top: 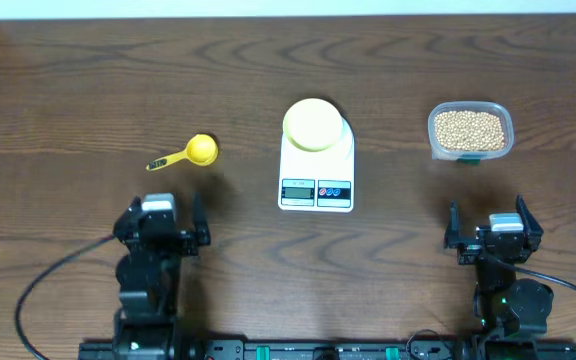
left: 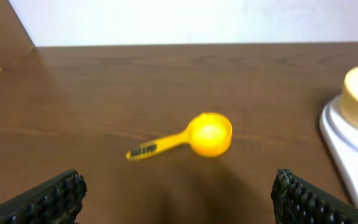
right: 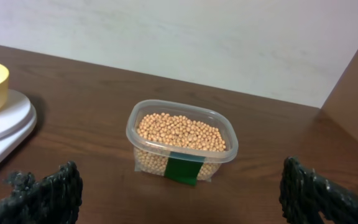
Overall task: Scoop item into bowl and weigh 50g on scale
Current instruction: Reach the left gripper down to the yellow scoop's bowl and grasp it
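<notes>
Bowl (top: 314,124): centred on scale (top: 316,185) platform, ready for weighing.
Beans (top: 469,128): in clear tub (top: 509,140), right of scale, facing right tool (top: 488,216).
Scoop (top: 188,153): on counter (top: 68,100) before left tool (top: 166,207).
Tools: both spread wide, empty.

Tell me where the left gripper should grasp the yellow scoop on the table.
Grip the scoop by its handle mid-length, from above, jaws across it. It lies flat, cup upward, its thin handle pointing away from the scale; the round cup likely offers poorer purchase.

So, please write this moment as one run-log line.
left claw: open, empty, facing scoop | right claw: open, empty, facing tub of beans | bowl: empty, on scale
</notes>
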`<state>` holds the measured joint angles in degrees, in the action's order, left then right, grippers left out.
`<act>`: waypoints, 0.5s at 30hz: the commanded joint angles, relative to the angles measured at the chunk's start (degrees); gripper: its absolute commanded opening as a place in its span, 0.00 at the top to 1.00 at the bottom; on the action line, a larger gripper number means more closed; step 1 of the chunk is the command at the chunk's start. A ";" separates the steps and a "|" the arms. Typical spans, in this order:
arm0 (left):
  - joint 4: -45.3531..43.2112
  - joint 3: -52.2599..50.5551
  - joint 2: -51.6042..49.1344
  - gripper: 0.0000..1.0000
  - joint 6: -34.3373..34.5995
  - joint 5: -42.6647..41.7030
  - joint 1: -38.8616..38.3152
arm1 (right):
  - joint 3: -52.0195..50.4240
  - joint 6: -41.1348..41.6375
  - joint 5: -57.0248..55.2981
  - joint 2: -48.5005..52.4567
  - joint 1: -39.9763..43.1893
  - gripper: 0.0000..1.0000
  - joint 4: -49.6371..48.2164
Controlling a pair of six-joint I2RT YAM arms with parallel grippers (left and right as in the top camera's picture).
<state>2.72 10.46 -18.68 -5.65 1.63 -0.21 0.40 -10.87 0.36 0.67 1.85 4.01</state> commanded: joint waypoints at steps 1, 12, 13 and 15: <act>0.35 9.55 -8.79 0.03 1.11 -0.17 0.17 | -0.09 -0.50 -0.22 -0.37 -0.44 0.01 0.28; 16.63 35.87 -34.38 0.02 1.03 -1.57 0.13 | -0.09 -0.50 -0.22 -0.37 -0.46 0.01 0.28; 18.71 38.62 -37.20 0.02 1.01 -2.29 0.13 | -0.09 -0.50 -0.22 -0.37 -0.46 0.01 0.28; 22.08 43.15 -41.90 0.02 0.57 -3.78 0.13 | -0.09 -0.50 -0.22 -0.37 -0.46 0.01 0.28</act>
<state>21.37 46.76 -54.83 -4.73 0.27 -0.21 0.40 -10.87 0.36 0.62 1.85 4.08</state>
